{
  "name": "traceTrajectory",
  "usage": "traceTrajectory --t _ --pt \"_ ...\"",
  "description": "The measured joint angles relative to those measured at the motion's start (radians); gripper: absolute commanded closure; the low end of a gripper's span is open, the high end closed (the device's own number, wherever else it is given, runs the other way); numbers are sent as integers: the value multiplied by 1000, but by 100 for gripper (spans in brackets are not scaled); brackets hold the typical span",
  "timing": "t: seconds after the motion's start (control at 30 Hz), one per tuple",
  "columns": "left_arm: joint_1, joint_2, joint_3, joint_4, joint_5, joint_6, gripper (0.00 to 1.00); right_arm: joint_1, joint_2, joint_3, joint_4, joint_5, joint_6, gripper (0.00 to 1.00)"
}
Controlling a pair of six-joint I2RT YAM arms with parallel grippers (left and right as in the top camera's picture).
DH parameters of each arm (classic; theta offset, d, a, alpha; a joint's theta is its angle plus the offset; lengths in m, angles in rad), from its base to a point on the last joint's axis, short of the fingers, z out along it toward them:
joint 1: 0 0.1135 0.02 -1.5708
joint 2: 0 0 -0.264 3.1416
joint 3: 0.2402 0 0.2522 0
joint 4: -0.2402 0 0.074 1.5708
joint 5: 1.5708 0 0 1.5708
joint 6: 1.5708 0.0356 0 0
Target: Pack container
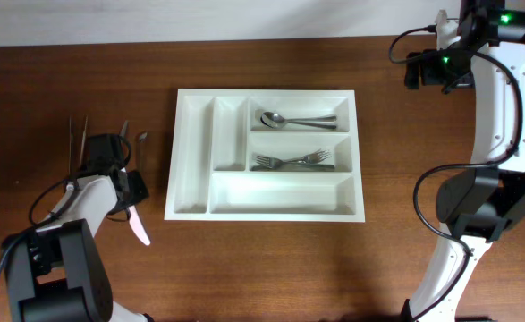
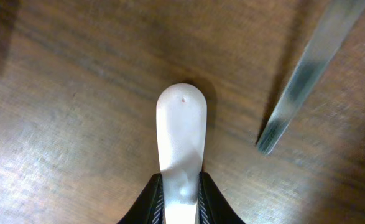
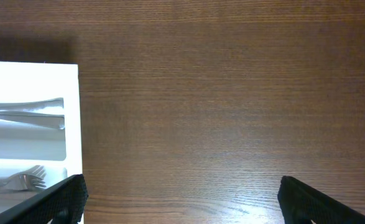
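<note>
L gripper (image 2: 181, 184) was clamped on a white handle (image 2: 181, 124), apart from the container (image 1: 193, 152) left edge. R gripper (image 3: 182, 188) was spread wide, holding nothing, over bare surface (image 3: 232, 93) beyond the right edge.

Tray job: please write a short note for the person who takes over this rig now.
Left claw: shut on a white handle, left of the tray.
Right claw: open, empty, right of the tray.
Done: spoons and forks lie in two long compartments.
Left to do: the held piece and the loose cutlery on the table; the third long compartment and both narrow ones hold nothing.
</note>
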Motion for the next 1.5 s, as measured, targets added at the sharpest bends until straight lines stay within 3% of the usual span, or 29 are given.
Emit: traceTrajectory --t 0.2,0.4,0.5,0.6,0.77,0.87,0.93,0.97,1.23,1.5 --pt "0 -54 88 -126 -47 3 92 0 0 0 0 0 0 1" --pt "-30 -216 204 -134 -43 65 91 0 0 0 0 0 0 1" --pt "-78 -289 227 -129 -40 121 80 0 0 0 0 0 0 1" --pt "-105 -327 230 -169 -40 136 78 0 0 0 0 0 0 1" --pt "-82 -318 230 -329 -37 35 68 0 0 0 0 0 0 1" --pt "-72 -305 227 -343 -32 1 65 0 0 0 0 0 0 1" --pt "-70 -290 214 -342 -29 -16 43 0 0 0 0 0 1 1" --pt "-70 -278 204 -341 -27 -23 42 0 0 0 0 0 0 1" --pt "-40 -120 132 -312 -13 -50 43 0 0 0 0 0 0 1" --pt "14 13 128 -308 3 -57 53 0 0 0 0 0 0 1"
